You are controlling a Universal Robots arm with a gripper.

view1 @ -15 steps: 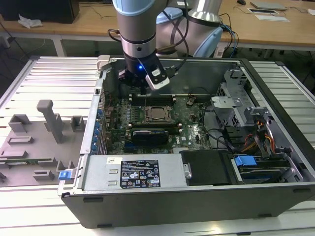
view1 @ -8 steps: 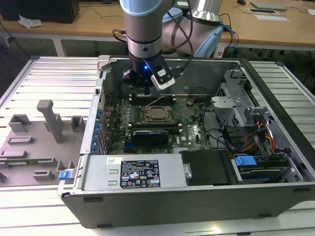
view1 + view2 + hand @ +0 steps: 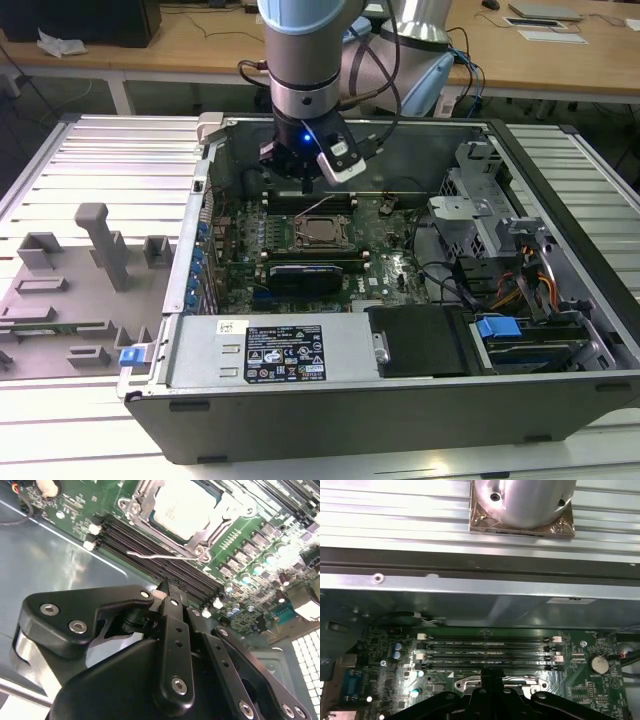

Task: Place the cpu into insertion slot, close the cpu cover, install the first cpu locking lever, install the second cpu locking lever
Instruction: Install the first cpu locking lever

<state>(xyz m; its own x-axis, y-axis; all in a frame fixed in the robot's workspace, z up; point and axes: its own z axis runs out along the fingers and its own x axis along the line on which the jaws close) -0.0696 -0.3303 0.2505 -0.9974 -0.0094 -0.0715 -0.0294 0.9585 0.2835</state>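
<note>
Your cpu (image 3: pixel 182 510) is seated in the insertion slot, cpu cover (image 3: pixel 134 506) looks closed over it. One locking lever (image 3: pixel 160 556) appears unlatched, sticking out over the memory slots (image 3: pixel 140 540). Other lever: can't tell. End effector (image 3: pixel 164 591) clenched, empty, near that loose lever.

We find the cpu (image 3: pixel 322 232) in the middle of the board (image 3: pixel 392 262), the cpu cover (image 3: pixel 134 506) lying around it. 4 memory slots (image 3: pixel 487 652) run between cover and the far case wall (image 3: pixel 420 150). 1 lever (image 3: pixel 160 556) lies between cover and slots. The gripper (image 3: pixel 305 185) hangs over the slots. The power supply (image 3: pixel 280 350) sits nearest the exterior camera.
</note>
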